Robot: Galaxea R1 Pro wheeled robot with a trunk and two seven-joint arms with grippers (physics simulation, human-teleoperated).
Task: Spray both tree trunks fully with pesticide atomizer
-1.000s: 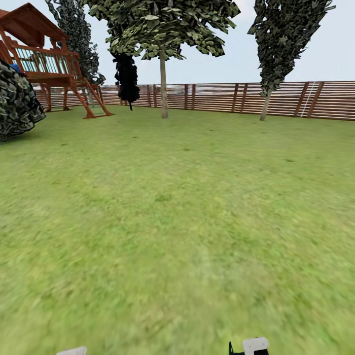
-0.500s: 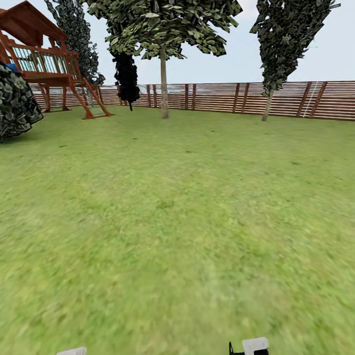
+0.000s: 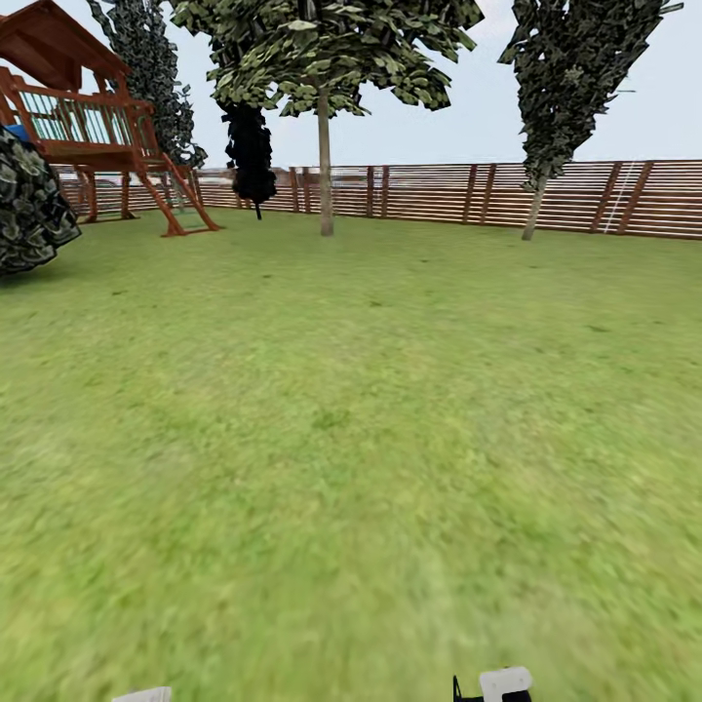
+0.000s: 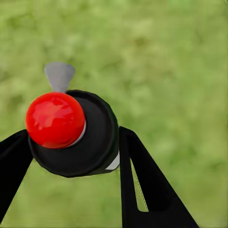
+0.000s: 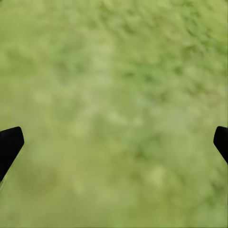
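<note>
Black left end effector [image 4: 71,156] pinching pesticide atomizer [image 4: 76,133] | right end effector [image 5: 114,142] spread wide, empty

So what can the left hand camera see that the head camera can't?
Left wrist view: the pesticide atomizer, red cap toward the camera, clamped between the left gripper fingers.

Head view: a pale tree trunk, a second trunk further right, the brown fence and a wooden play tower.

Both: green lawn.
</note>
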